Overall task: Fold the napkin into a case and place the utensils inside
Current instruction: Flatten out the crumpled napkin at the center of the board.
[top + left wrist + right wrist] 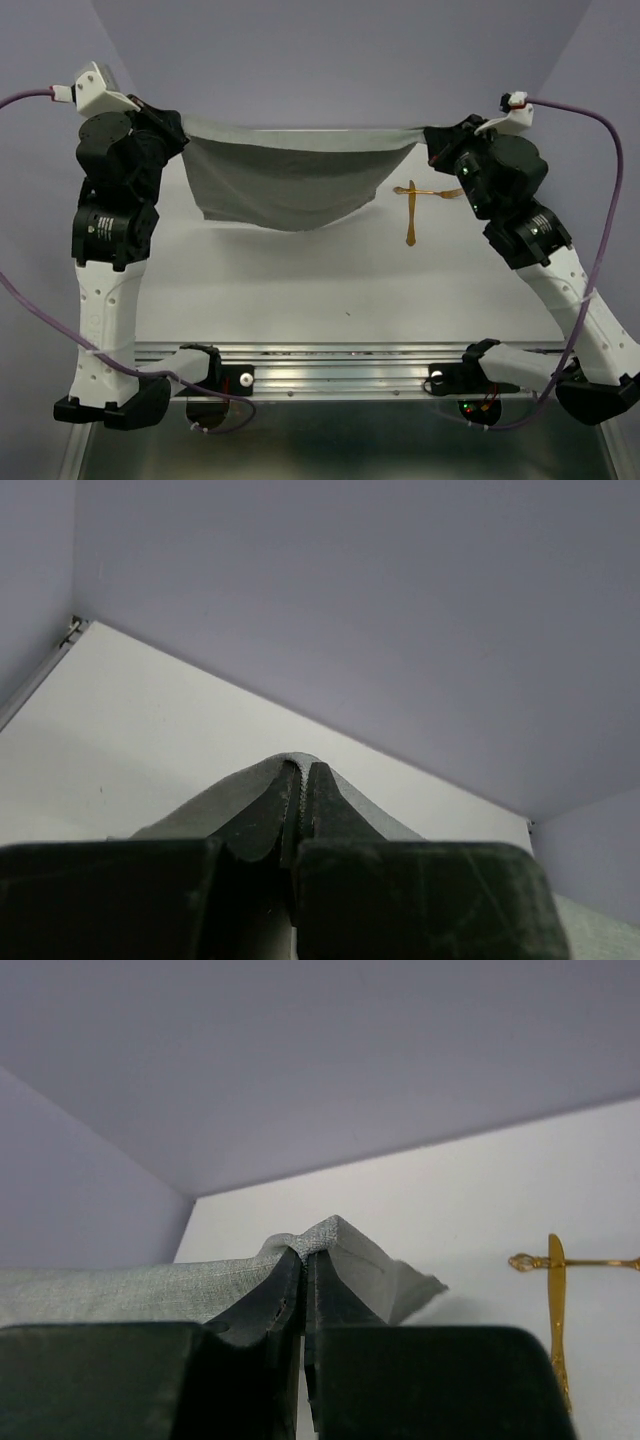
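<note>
The grey napkin (290,180) hangs stretched between my two grippers above the back of the table, sagging in the middle. My left gripper (182,128) is shut on its left top corner; in the left wrist view the cloth (215,810) wraps over the closed fingertips of that gripper (301,770). My right gripper (428,135) is shut on the right top corner, and the right wrist view shows the cloth (120,1290) pinched at this gripper's tips (305,1253). Two golden utensils (412,208) lie crossed on the table just right of the napkin; they show as gold utensils (556,1300) in the right wrist view.
The white table (300,280) runs to the purple back wall. A metal rail (330,365) with both arm bases lies along the near edge. Purple cables (600,200) loop at both sides.
</note>
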